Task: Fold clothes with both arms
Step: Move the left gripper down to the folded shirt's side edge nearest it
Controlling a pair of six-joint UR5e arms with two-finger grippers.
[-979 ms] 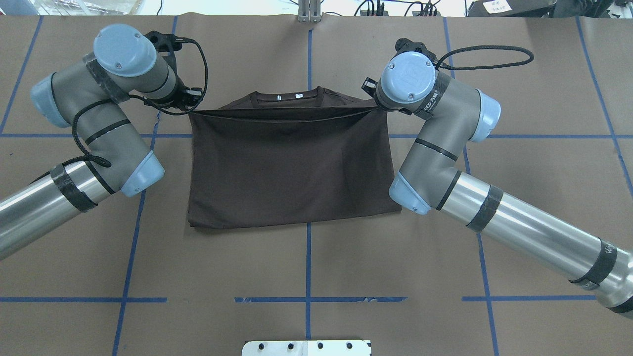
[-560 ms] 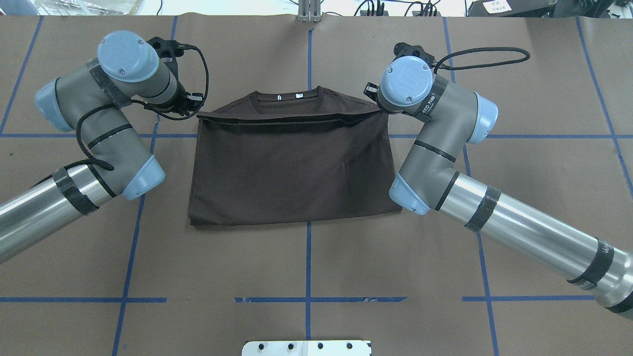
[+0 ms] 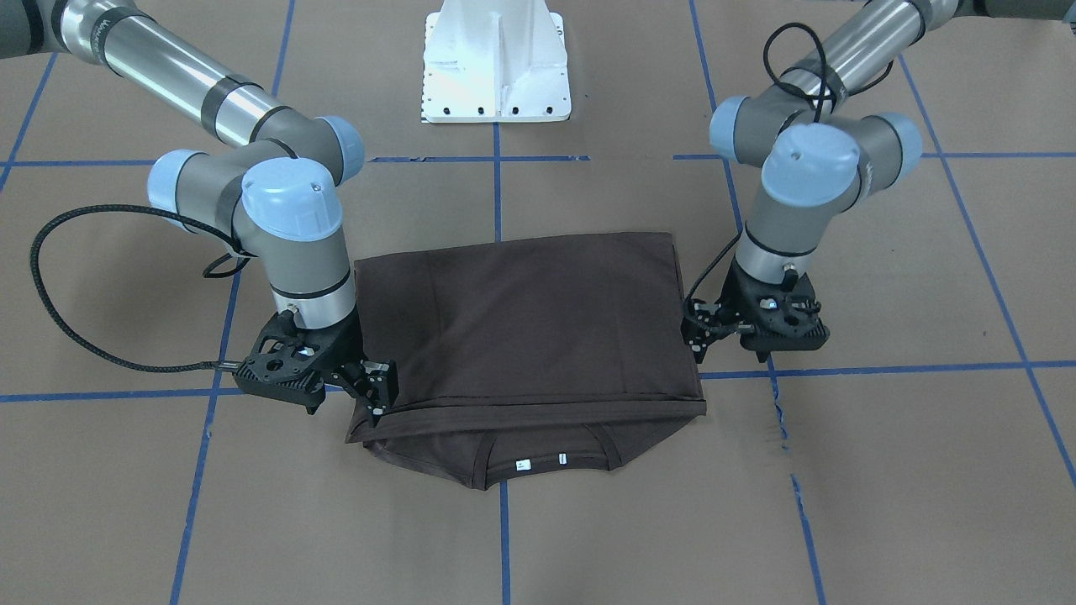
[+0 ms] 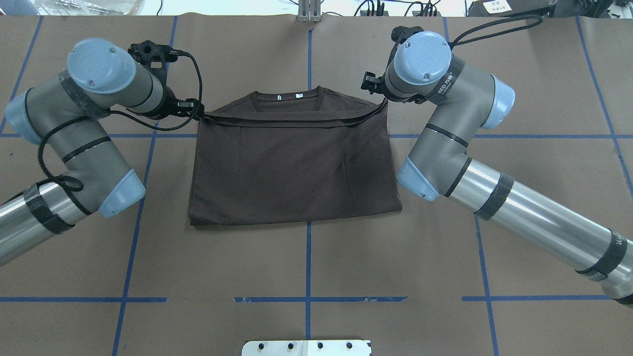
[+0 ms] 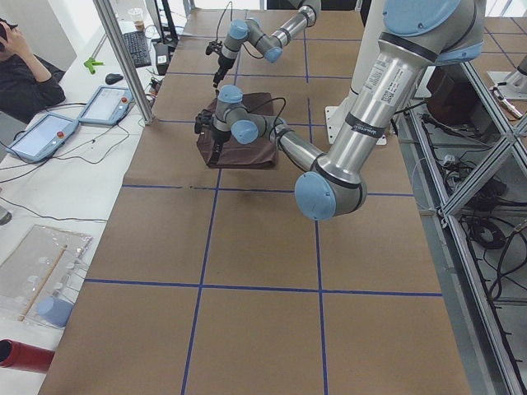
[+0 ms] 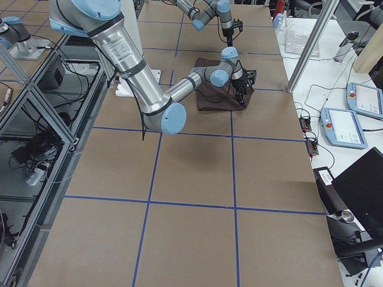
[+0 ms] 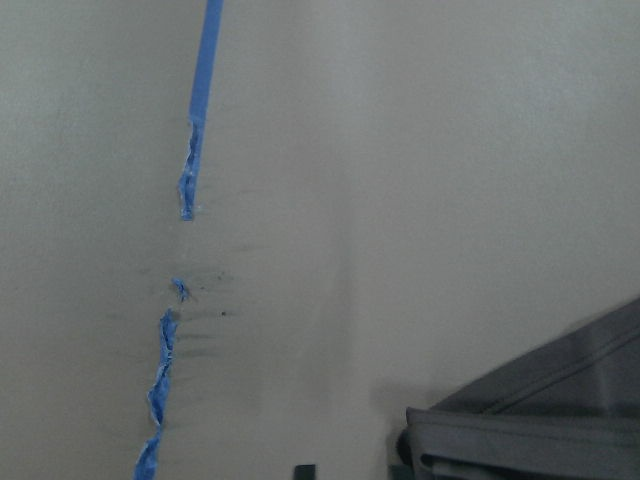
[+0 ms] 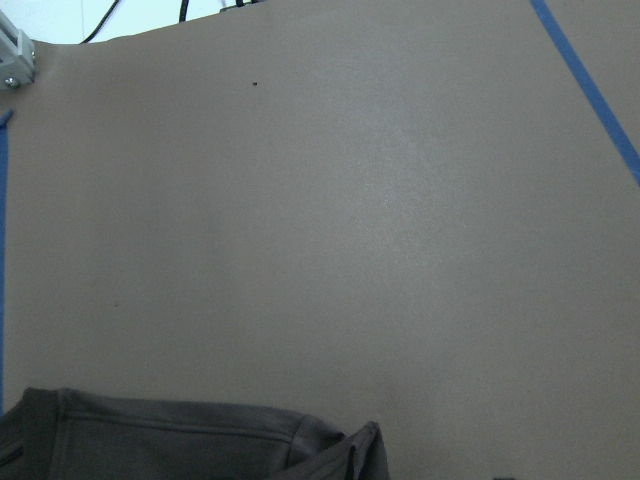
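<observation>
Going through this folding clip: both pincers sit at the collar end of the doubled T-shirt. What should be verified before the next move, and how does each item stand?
1. Hem brought up near the collar: ok; the T-shirt lies doubled, collar and white tags showing beyond the fold edge.
2. Left pincer free of cloth: ok; it sits open by the fold edge's corner.
3. Right pincer free of cloth: cannot tell; the corner beneath it looks lifted.
4. Fold edge flat: not ok; overhead, its end rises toward the right pincer.
</observation>
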